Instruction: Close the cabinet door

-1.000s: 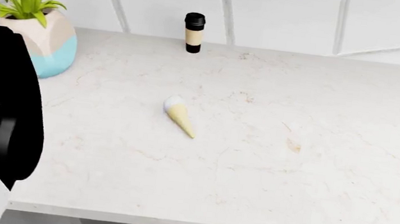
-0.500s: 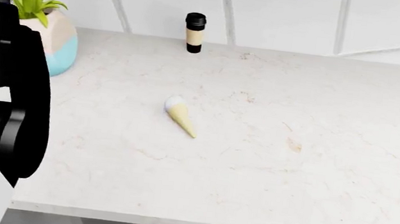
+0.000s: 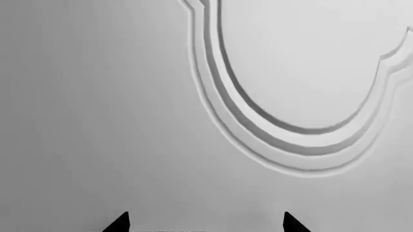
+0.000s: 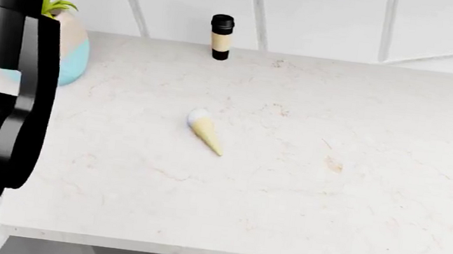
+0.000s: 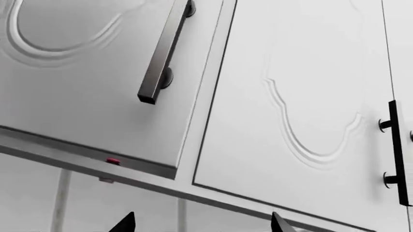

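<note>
With only two dark fingertips (image 3: 121, 223) showing at the frame edge of the left wrist view, left gripper (image 3: 205, 227) noted as spread wide apart, holding nothing. Pointed straight at a white cabinet door panel with a raised curved moulding (image 3: 284, 140); panel fills the whole view, close in front. Contact with the panel: cannot tell.

Right gripper (image 5: 201, 226) likewise seen as two dark tips set well apart, nothing between them. Aimed up at white upper cabinet fronts: one white door with a long dark bar handle (image 5: 164, 53), swung out of line with its neighbour so its lower edge stands off from the frame, and just beside it a flat-lying white door with the same moulded outline (image 5: 303, 130). Second dark bar handle (image 5: 395, 150) at that door's far edge. Small red mark (image 5: 113, 161) on the grey strip under the skewed door.

Head view: bulky black left arm (image 4: 2, 76) raised at the left edge, partly covering a white-and-blue faceted pot with a green plant (image 4: 69, 42). White marble-look countertop (image 4: 330, 196) ahead. Black-capped tan cylinder (image 4: 221, 37) upright near the tiled back wall. Pale yellow ice-cream cone with a white scoop (image 4: 203, 131) lying on its side mid-counter, well apart from the cylinder. Cabinet doors out of the head view.
</note>
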Available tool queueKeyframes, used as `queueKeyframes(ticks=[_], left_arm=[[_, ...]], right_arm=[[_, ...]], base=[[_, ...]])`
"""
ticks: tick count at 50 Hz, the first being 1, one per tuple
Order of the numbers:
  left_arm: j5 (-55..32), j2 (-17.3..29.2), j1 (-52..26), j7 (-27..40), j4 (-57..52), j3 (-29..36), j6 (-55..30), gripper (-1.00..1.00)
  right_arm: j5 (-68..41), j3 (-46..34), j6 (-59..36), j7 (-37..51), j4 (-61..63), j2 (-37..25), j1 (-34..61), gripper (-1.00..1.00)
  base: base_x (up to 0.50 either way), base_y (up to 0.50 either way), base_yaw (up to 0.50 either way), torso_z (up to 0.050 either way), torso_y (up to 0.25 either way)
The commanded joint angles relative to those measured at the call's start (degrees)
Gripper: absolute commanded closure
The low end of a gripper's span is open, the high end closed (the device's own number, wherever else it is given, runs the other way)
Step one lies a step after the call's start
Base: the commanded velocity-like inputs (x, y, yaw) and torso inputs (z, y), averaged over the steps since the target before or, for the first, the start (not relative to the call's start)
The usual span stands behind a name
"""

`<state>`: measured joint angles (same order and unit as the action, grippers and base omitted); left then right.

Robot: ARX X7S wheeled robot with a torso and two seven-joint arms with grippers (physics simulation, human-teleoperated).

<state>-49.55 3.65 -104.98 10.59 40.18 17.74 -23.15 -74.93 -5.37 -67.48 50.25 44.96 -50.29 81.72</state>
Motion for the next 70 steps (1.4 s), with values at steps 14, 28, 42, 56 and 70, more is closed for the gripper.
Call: queueKeyframes(ticks=[14, 28, 42, 56, 70], left_arm=[[-22.05, -3.17, -6.24, -2.86, 17.16, 21.26, 9.63, -1.00], [-23.29, -3.29, -6.00, -3.46, 19.05, 23.87, 11.29, -1.00], [-34.15, -3.60, -5.32, -4.46, 23.47, 36.96, 16.84, -1.00], [-47.65, -3.62, -5.53, -5.27, 25.95, 52.35, 21.80, -1.00], [-57.34, -3.63, -6.20, -5.88, 26.50, 63.50, 24.01, -1.00]], right_arm=[[-0.68, 0.70, 0.97, 0.12, 0.41, -1.53, -0.91, -1.00], [-1.11, 0.57, 1.27, 0.44, 0.49, -1.88, -0.82, -1.00], [-0.92, 1.21, 2.33, 0.29, 0.80, -2.86, -2.55, -1.00], [-0.46, 1.09, 3.06, 0.08, 0.79, -3.17, -3.30, -1.00], [-0.63, 0.93, 3.40, 0.13, 0.81, -3.54, -3.34, -1.00]], base=[[0.00, 0.00, -0.01, 0.000, 0.000], [0.00, 0.00, -0.01, 0.000, 0.000], [0.00, 0.00, -0.01, 0.000, 0.000], [0.00, 0.00, -0.01, 0.000, 0.000], [0.00, 0.00, -0.01, 0.000, 0.000]])
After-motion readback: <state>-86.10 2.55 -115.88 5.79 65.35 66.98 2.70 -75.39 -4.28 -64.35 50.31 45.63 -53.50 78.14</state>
